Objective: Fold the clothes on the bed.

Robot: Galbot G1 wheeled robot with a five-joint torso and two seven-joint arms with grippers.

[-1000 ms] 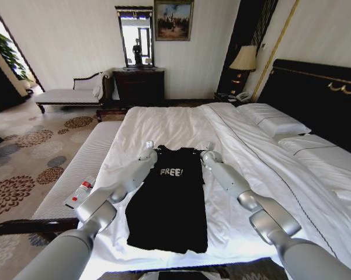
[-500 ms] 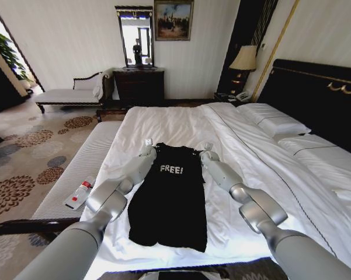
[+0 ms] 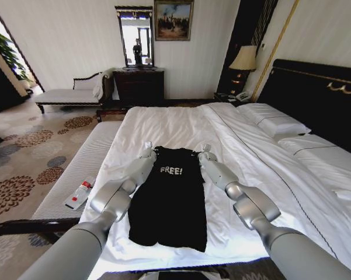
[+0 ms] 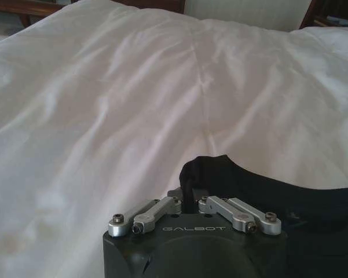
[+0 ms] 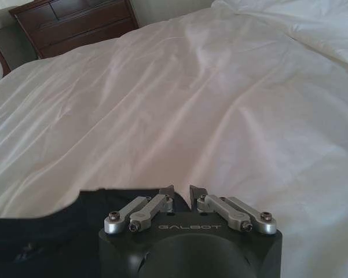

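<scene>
The black T-shirt (image 3: 169,201) with white "FREE!" lettering lies flat on the bed (image 3: 175,125), collar end away from me. My left gripper (image 3: 147,147) is at the shirt's far left shoulder. In the left wrist view this gripper (image 4: 188,198) is shut on a raised bulge of the black T-shirt (image 4: 220,174). At the far right shoulder sits my right gripper (image 3: 204,150). The right wrist view shows the right gripper (image 5: 182,191) nearly closed at the edge of the black T-shirt (image 5: 46,226).
A long pale bench (image 3: 76,175) runs along the bed's left side, with a small packet (image 3: 79,193) on it. Pillows (image 3: 274,122) and the dark headboard (image 3: 315,87) are on the right. A dresser (image 3: 139,84), chaise (image 3: 67,94) and lamp (image 3: 244,58) stand beyond.
Both arms have lowered slightly toward the bed, and the shirt's collar end has stayed in about the same place.
</scene>
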